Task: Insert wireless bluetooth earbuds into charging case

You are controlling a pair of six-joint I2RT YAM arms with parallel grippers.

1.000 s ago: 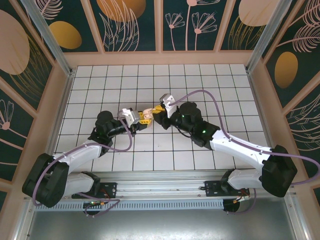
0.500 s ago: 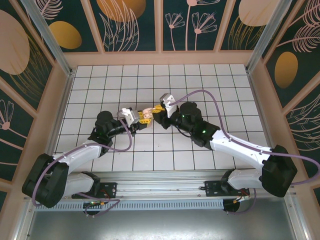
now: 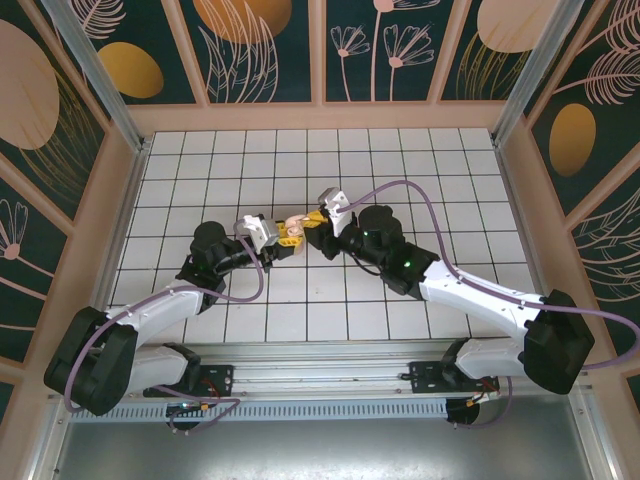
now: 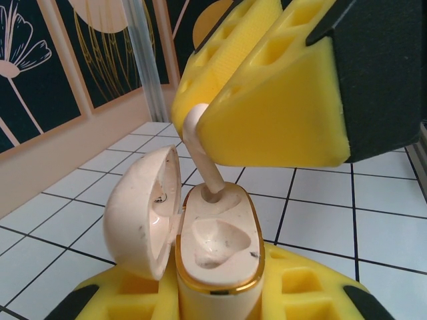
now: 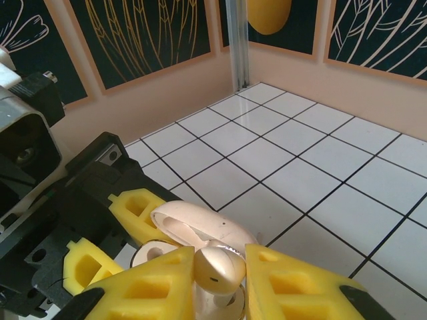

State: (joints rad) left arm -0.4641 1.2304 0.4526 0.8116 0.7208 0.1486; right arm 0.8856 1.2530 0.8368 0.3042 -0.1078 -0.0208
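Pale-pink earbud [image 4: 208,170] hangs pinched between the yellow fingers of the right gripper [image 4: 195,119], its stem tip inside the far socket of the charging case [image 4: 220,247] just below. That case sits clamped upright in the left gripper [image 4: 217,303] (lid [image 4: 143,210] swung open), above white tiles [image 4: 333,220].

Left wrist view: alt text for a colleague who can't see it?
The right hand holds an earbud, stem tip in the far socket of the open charging case gripped by the left hand; the near socket is empty.
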